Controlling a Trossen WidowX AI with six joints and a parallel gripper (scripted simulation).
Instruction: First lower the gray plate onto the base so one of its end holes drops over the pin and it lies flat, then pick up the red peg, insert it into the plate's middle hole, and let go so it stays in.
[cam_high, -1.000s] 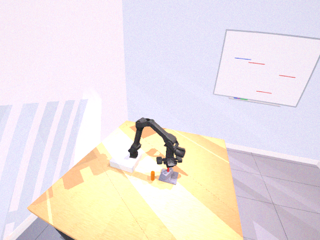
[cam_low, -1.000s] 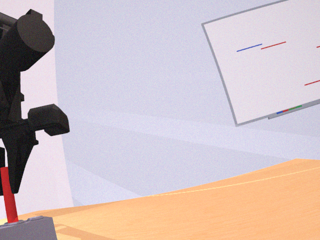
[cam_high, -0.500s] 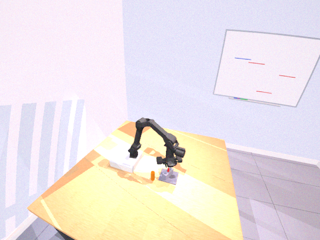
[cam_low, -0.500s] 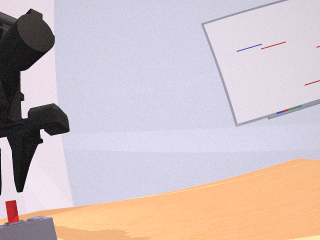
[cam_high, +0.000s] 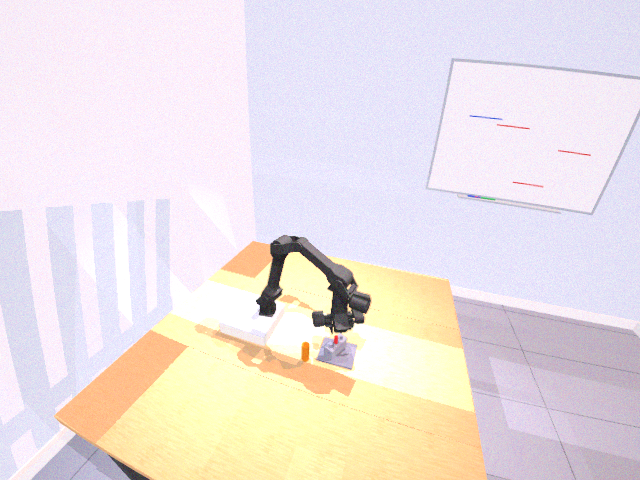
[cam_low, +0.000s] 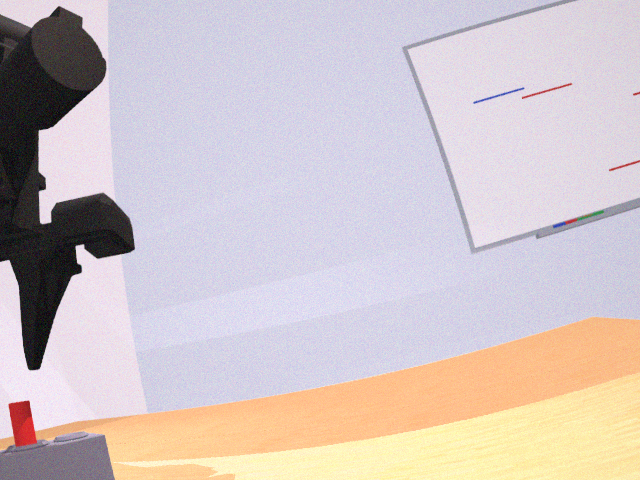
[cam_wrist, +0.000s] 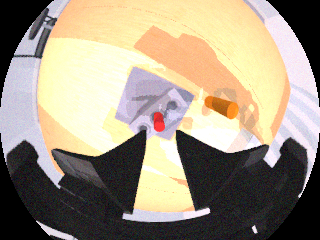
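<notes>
The red peg (cam_high: 336, 339) (cam_low: 23, 426) (cam_wrist: 159, 122) stands nearly upright in the middle hole of the gray plate (cam_low: 62, 459) (cam_wrist: 148, 119), with a short part showing above it. How deep it sits inside is hidden. The plate lies on the raised part of the gray-purple base (cam_high: 347, 361) (cam_wrist: 128, 95). The pin cannot be told apart. My gripper (cam_high: 338, 331) (cam_low: 34, 367) (cam_wrist: 161, 133) is partly open and empty. Its tips are a little above the peg's top, with a gap between them and the peg.
An orange cylinder (cam_high: 305, 351) (cam_wrist: 221, 107) stands on the wooden table (cam_high: 222, 413) close beside the base. A white box (cam_high: 242, 332) lies at the arm's foot. A whiteboard hangs on the wall behind.
</notes>
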